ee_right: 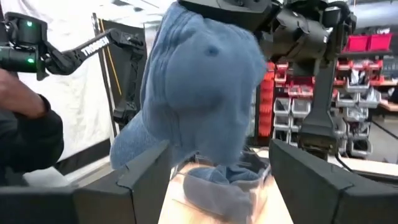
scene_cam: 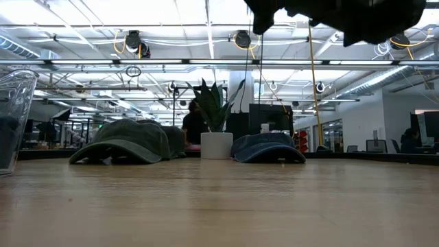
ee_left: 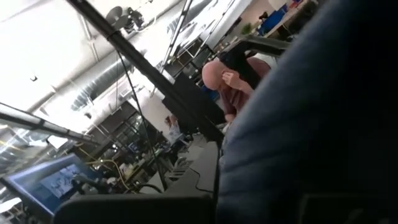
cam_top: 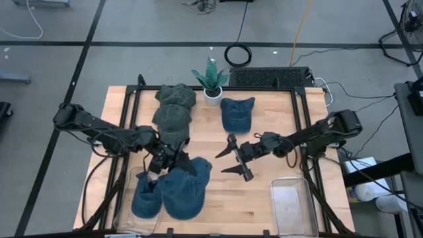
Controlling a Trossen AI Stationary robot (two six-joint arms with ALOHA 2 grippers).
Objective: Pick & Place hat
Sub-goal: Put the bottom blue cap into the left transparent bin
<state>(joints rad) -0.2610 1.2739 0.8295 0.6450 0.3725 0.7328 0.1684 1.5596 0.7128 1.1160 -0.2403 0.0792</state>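
Now left gripper (cam_top: 164, 162) pinches blue hat (cam_top: 186, 190)

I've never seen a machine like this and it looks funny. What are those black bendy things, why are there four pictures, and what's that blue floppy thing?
Those are two robot arms at a wooden table, each ending in a two-finger claw. One picture looks down from above, one peeks across the tabletop, and two come from cameras on the arms' wrists. The left gripper is pinched shut on a blue hat, holding it over a clear bin that already has another blue hat in it. The right gripper is open and holds nothing. On the table lie two green hats, one more blue cap, a small potted plant and an empty clear bin.
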